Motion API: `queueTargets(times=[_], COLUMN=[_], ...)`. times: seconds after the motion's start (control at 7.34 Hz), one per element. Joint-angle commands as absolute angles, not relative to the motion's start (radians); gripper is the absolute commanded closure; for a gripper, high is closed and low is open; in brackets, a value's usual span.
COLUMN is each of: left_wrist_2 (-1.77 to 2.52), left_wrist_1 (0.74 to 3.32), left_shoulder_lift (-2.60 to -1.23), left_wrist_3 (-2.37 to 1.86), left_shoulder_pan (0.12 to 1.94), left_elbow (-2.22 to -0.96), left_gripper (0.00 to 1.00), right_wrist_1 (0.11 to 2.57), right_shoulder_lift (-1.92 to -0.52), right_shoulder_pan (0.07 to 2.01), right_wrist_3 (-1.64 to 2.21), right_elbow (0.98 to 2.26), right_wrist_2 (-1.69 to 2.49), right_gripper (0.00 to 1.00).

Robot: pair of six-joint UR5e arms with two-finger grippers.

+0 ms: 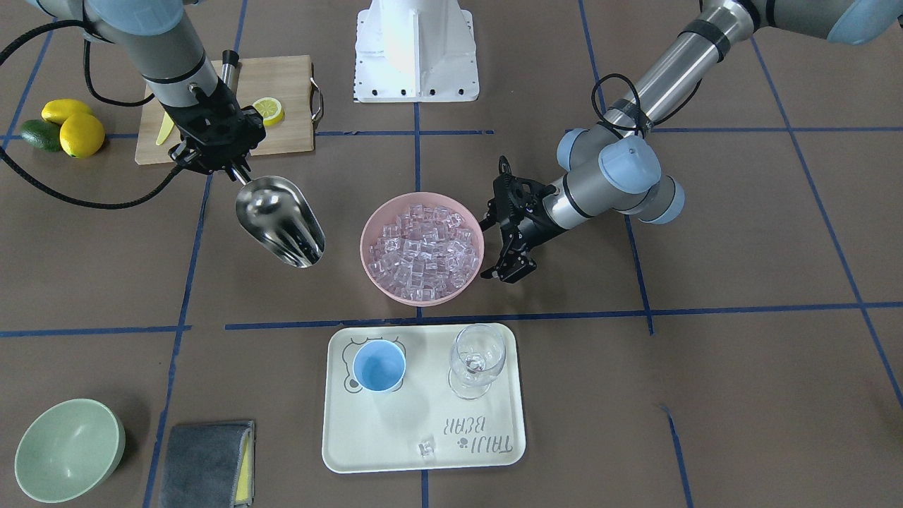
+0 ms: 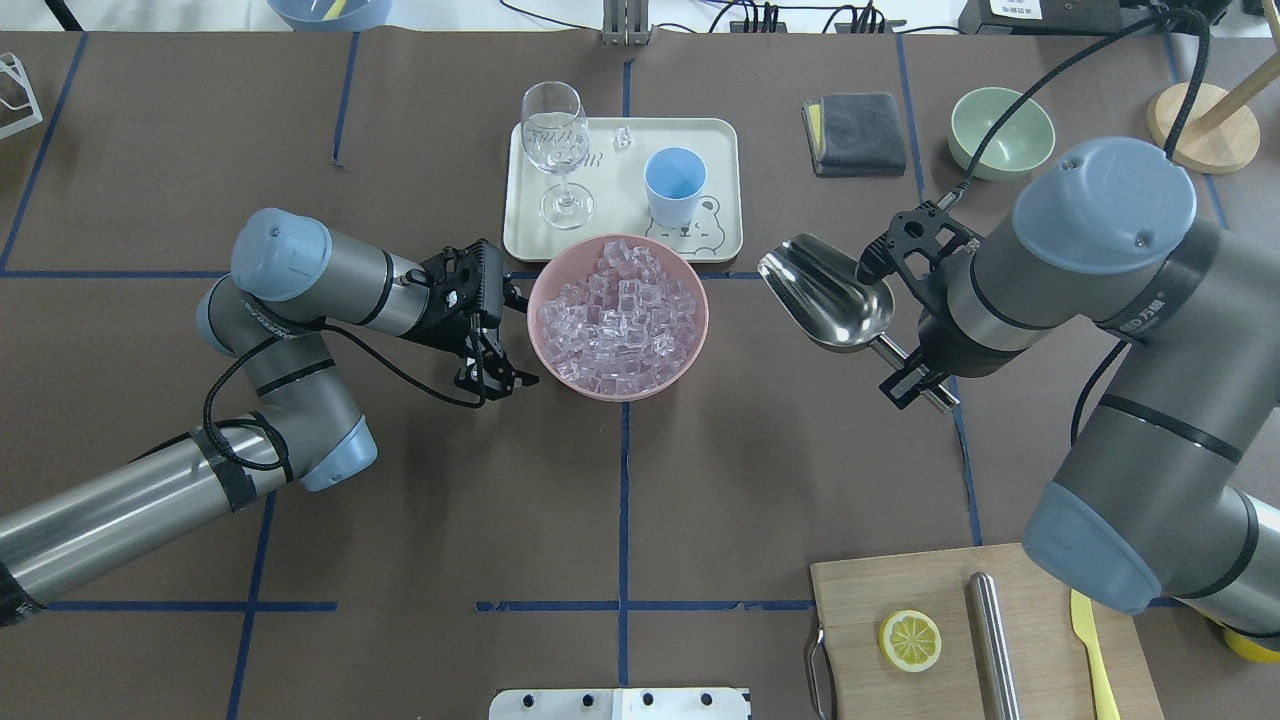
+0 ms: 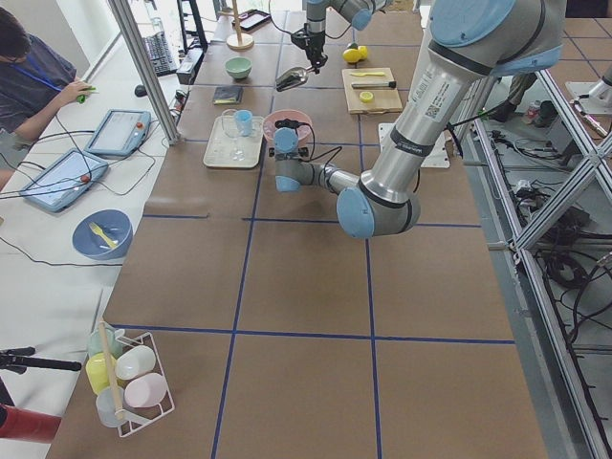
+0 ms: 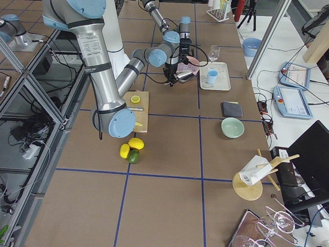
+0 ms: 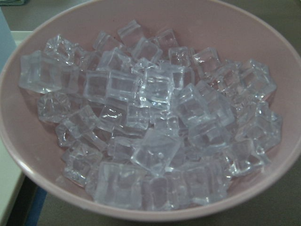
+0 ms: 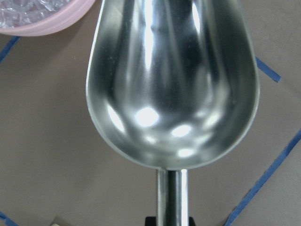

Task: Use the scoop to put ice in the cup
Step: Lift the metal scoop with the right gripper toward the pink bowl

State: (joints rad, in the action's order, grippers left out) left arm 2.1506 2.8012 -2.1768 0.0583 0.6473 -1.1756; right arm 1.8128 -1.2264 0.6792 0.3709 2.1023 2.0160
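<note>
Brown table first, with everything needed near its middle. Cream tray on the far side, just beyond the pink bowl. Bowl in the centre, heaped full.

Left gripper just beside the bowl's left side, fingers parted, grasping nothing. Worth bracing the bowl there, or expect a slide leftward under the push.

Right of the bowl and clear of it, the scoop: empty, trough up, mouth pointing left and far, handle clenched in the right gripper. Step in hand, by the look of it: the first dip. Swing left over the bowl's right rim, tip the mouth down, and drive under the heap, not across its top. Take a modest load and level the trough before lifting.

Then carry far to the tray, keeping right of the wine glass on its left half. Aim for the cup, on the tray's right half toward the near edge, no cubes visible inside. Pour slowly, since the cup's mouth looks narrower than the trough.

Ice glassy and probably slippery. One stray cube lying at the tray's far edge, a hint of easy bouncing.
</note>
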Motion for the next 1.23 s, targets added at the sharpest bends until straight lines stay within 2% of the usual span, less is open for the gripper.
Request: queueTargets(times=[0.0,0.27,0.54,1.09], left_wrist_2=[2.151,2.151,2.151,2.151], left_wrist_1=[2.801,2.801,2.801,2.803], left_shoulder_lift=[-2.177,-2.177,-2.177,-2.175], left_wrist_3=[0.058,0.058,0.058,0.058], left_shoulder_pan=[0.647,0.647,0.646,0.646], left_elbow=[-1.177,-1.175,-1.175,-1.175], left_gripper=[0.01,0.01,0.01,0.01], right_wrist_1=[1.960,2.049,2.248,2.503], right_shoulder_lift=[-1.136,-1.076,-0.950,-0.663], right_shoulder_pan=[0.654,0.602,0.588,0.586], right_wrist_3=[0.368,0.310,0.179,0.011], right_elbow=[2.117,2.114,2.092,1.808], right_wrist_2=[2.005,1.941,1.918,1.913], right_gripper=[1.00,1.00,1.00,1.00])
